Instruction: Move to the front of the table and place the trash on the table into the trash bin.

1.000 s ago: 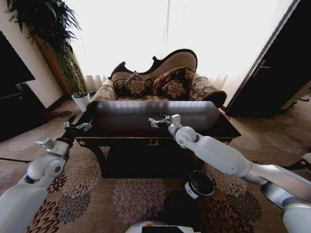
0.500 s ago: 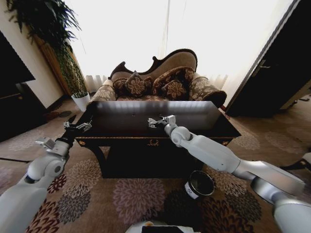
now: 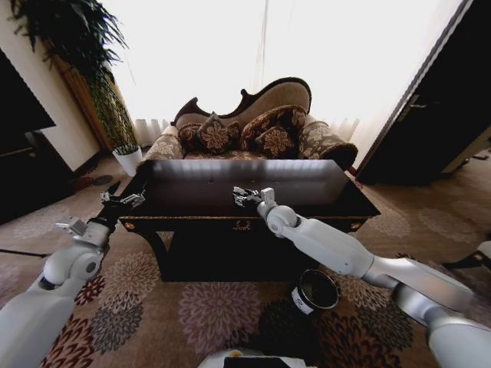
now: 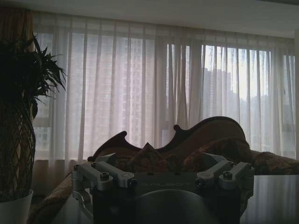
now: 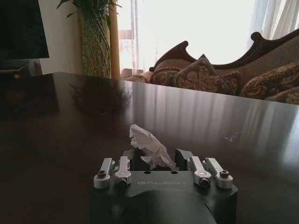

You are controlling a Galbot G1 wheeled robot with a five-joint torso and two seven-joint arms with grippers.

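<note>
The dark glossy table (image 3: 307, 192) stands in front of me. My right gripper (image 3: 240, 196) reaches over its front middle. In the right wrist view, the right gripper (image 5: 159, 156) is closing on a white wad of tissue (image 5: 148, 145), a piece of the trash that sticks up from between the fingers. A tiny white scrap (image 5: 231, 137) lies on the tabletop (image 5: 70, 126) farther along. The small black trash bin (image 3: 314, 291) sits on the carpet below the table's front right. My left gripper (image 3: 123, 201) hovers open off the table's left front corner.
A patterned sofa (image 3: 253, 126) with cushions stands behind the table, under a bright curtained window. A tall plant in a white pot (image 3: 128, 159) is at the back left. Dark furniture (image 3: 23, 153) lines the left wall and a dark door (image 3: 430, 115) the right. Flowered carpet covers the floor.
My right forearm and wrist have swung left and settled lower towards the table's front edge, while the gripper stays near the same spot. The left arm has not moved.
</note>
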